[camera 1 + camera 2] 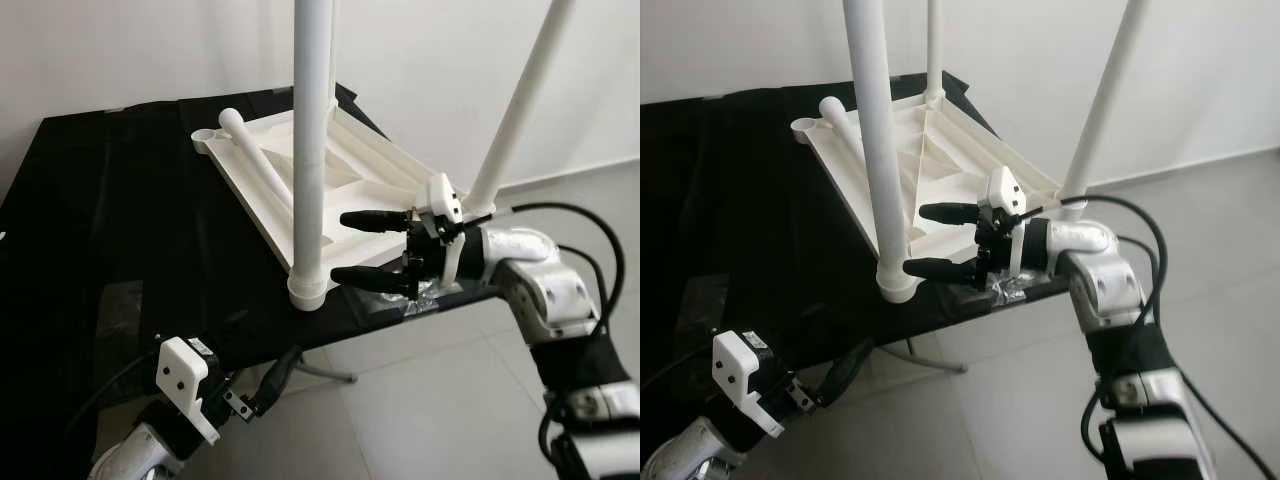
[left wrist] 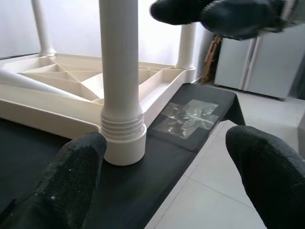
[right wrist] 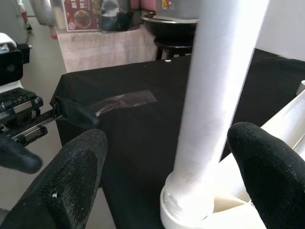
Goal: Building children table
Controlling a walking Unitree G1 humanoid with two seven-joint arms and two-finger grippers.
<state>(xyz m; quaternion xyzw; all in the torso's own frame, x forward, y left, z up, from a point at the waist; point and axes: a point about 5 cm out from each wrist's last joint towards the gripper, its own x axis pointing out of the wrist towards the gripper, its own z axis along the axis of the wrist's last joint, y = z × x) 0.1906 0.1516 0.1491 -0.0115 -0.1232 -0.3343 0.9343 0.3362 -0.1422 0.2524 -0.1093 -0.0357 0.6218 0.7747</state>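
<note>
A white plastic children's table top [image 1: 375,165] lies upside down on a black-covered table [image 1: 120,220]. Three white legs stand upright in its corner sockets: the near leg [image 1: 311,150], the right leg [image 1: 520,110] and the far leg [image 1: 933,50]. A loose fourth leg [image 1: 256,160] lies across the upturned top, pointing at the empty far-left socket. My right gripper [image 1: 340,246] is open just right of the near leg's base, one finger above the other, gripping nothing. Below the table's front edge, my left gripper [image 2: 164,143] is open and faces that same leg's socket [image 2: 124,138].
A patch of clear tape [image 2: 188,117] holds the black cloth at the table's near corner. Grey tiled floor [image 1: 430,400] spreads to the right and front. A black cable [image 1: 590,215] loops over my right arm. A wooden counter [image 3: 109,43] stands beyond the table.
</note>
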